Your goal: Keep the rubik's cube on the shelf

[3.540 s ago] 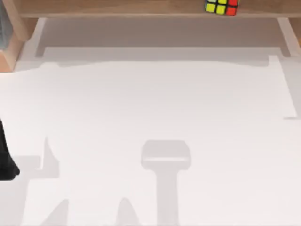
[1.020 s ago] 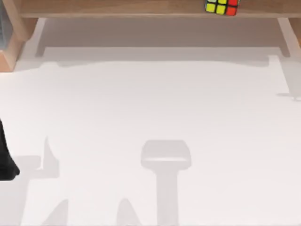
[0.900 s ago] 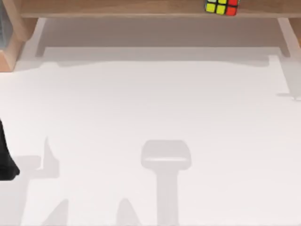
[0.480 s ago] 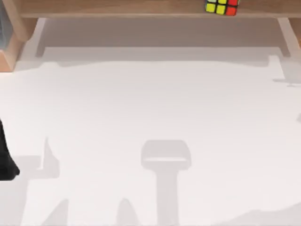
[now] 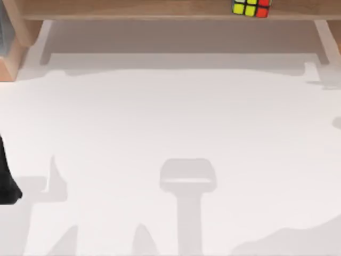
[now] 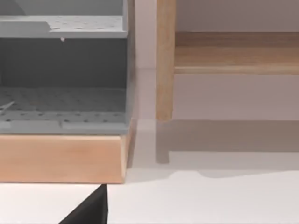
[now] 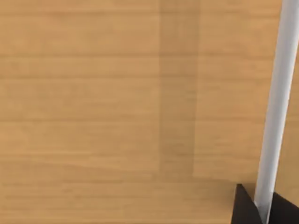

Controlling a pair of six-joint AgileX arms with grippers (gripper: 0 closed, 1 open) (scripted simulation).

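Note:
The rubik's cube [image 5: 251,7], with yellow and red stickers on a black grid, sits on the shelf [image 5: 133,9] right of centre in the top view. The light-brown plank spans the back of the white table [image 5: 170,122]. My left arm [image 5: 6,184] is a dark shape at the table's left edge, far from the cube. The left wrist view has a black fingertip [image 6: 91,211] low in the picture, facing a shelf post [image 6: 165,60] and the plank [image 6: 233,56]. The right wrist view looks at wood grain [image 7: 117,93], with a dark fingertip [image 7: 244,207].
A grey perforated rack [image 6: 60,70] on a wooden base [image 6: 60,158] stands beside the shelf's left post. A white bar [image 7: 275,107] crosses the right wrist view. Soft shadows lie on the table, one broad at the front right corner [image 5: 298,240].
The cube has stayed put on the shelf. Shadows at the table's right edge have shifted, and a broad shadow has spread into the front right corner. The left arm has not moved.

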